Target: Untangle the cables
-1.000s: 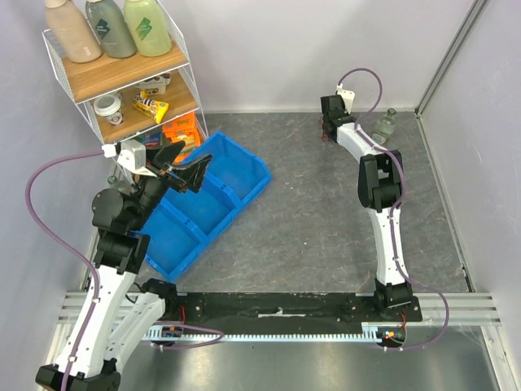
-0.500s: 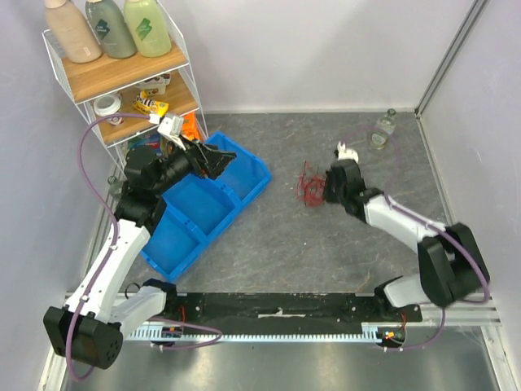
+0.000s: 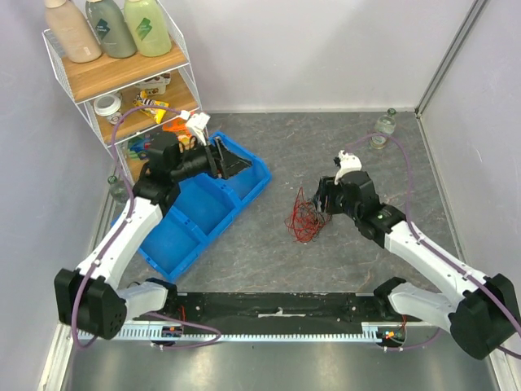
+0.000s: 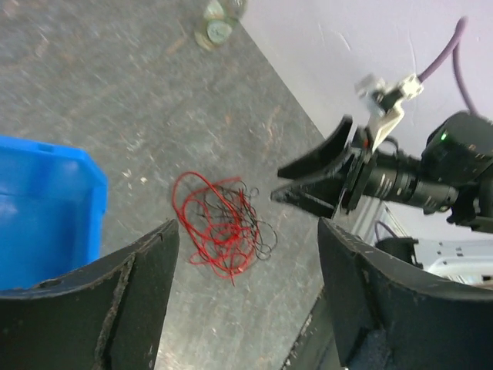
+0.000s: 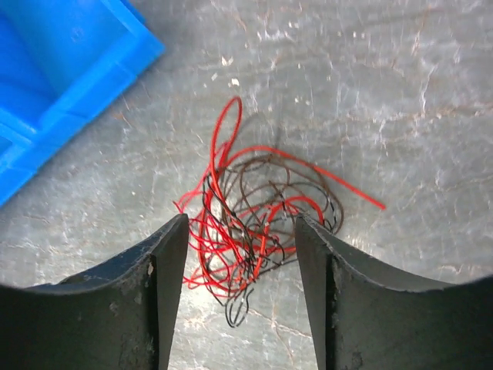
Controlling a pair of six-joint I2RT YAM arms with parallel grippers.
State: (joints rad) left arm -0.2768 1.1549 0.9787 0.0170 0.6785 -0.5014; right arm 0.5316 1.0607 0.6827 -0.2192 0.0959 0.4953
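The cables are one loose tangle of thin red and black wires lying on the grey table, right of the blue bin. In the right wrist view the cables lie on the table in the gap between my right gripper's open fingers; I cannot tell if they touch. From above, the right gripper hangs just right of the bunch. My left gripper is open and empty over the bin's far end, pointing at the cables. The left wrist view shows the right gripper beside the tangle.
A blue divided bin lies at the left, its corner near the tangle. A wire shelf rack with bottles stands at the back left. A small glass bottle stands at the back right, and another by the rack.
My right arm swung from the back right to the middle, brought the tangle toward me and opened its jaws. My left arm reached farther over the bin, its jaws narrowing a little.
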